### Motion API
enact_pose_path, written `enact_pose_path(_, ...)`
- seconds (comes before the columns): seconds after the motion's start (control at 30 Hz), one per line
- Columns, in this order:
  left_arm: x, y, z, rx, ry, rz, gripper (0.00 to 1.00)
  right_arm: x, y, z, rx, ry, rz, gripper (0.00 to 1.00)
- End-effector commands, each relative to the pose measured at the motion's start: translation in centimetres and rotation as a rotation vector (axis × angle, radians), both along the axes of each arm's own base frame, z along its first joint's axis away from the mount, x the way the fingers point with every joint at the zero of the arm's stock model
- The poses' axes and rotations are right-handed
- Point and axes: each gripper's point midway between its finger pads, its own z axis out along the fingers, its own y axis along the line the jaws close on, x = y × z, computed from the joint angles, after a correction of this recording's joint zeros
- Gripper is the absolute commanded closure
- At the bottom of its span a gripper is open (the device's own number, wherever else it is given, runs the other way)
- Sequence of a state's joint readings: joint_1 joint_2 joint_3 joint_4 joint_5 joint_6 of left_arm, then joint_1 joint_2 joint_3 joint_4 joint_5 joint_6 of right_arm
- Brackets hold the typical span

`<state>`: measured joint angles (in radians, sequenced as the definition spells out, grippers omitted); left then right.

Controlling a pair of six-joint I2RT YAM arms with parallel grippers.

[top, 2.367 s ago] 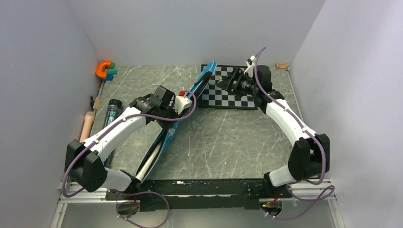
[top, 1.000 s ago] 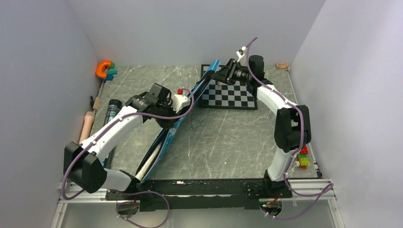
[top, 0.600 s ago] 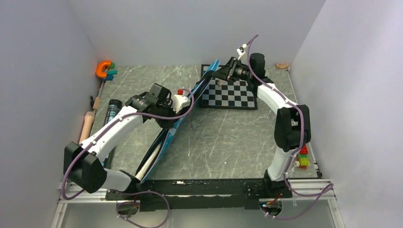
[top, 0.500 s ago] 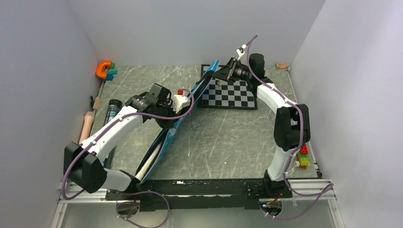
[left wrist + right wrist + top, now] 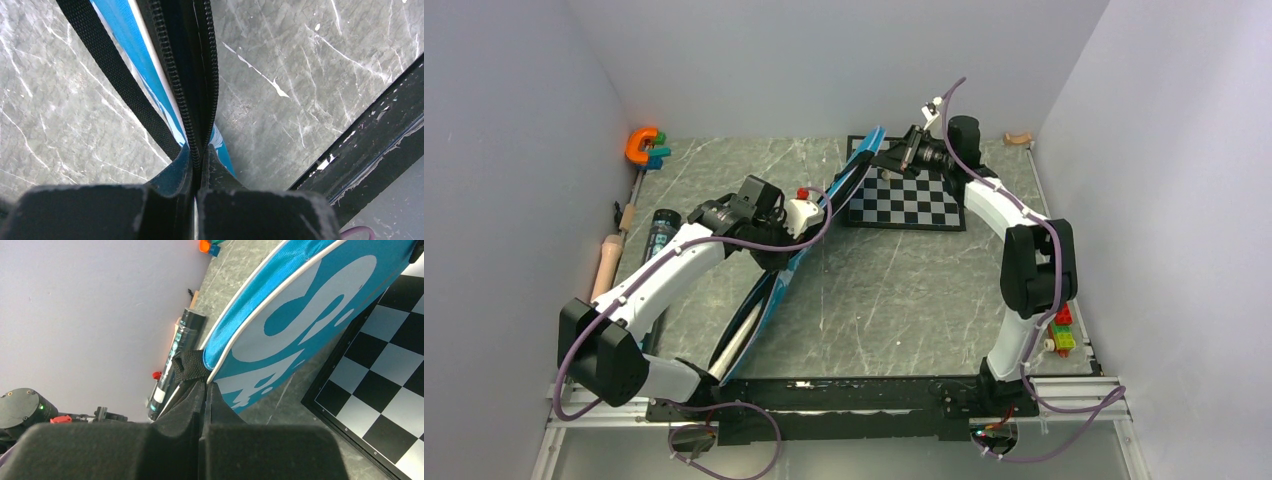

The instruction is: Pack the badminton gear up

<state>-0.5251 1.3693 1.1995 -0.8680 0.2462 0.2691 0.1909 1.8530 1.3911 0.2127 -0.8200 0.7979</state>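
One blue "SPORT" racket bag (image 5: 771,292) stands on edge, slanting from the bench's near-left corner to its far middle, something white in its unzipped near end. Beside its far tip lies a black-and-white chessboard (image 5: 911,201); a long black tube (image 5: 662,234) lies along the left edge. The left gripper (image 5: 196,165) is clamped on the zip edge, the right gripper (image 5: 206,390) on the far strap tab.

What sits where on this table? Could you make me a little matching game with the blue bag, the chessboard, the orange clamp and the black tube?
Things:
1. blue bag
2. chessboard
3. orange clamp
4. black tube

Places:
A. far left corner
B. left side, about halfway back
C. far side, right of the middle
D. pinched by the left hand and the right hand

Pairs: 1-D, 2-C, 3-A, 4-B.
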Motion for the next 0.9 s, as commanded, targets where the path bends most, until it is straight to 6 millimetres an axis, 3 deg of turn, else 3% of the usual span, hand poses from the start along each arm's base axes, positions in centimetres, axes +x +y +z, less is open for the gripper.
enact_pose_path(0.0, -0.3, -0.1, 2.8, -0.037, -0.047, -0.016, 1.00, -1.6, 1.4, 2.0, 0.012, -0.072, 0.032, 1.00)
enact_pose_path(0.23, -0.2, 0.0, 2.7, -0.033, -0.050, -0.013, 1.00, -5.1, 4.8, 0.8, 0.006, -0.045, 0.103, 1.00)
enact_pose_path(0.47, 0.0, 0.2, 2.4, -0.022, -0.053, -0.007, 1.00, -6.9, 5.3, 0.4, -0.010, -0.021, 0.109, 0.99)
enact_pose_path(0.53, -0.1, 0.1, 2.5, -0.024, -0.054, -0.009, 1.00, -6.5, 4.8, 0.3, -0.035, -0.019, 0.086, 0.93)
enact_pose_path(0.77, -0.3, 0.4, 2.7, -0.023, -0.062, -0.012, 1.00, -2.5, 0.7, 1.0, -0.046, -0.007, -0.051, 0.89)
enact_pose_path(0.87, -0.4, 0.5, 2.6, -0.021, -0.064, -0.012, 1.00, -1.5, 0.0, 1.6, -0.031, -0.014, -0.055, 0.85)
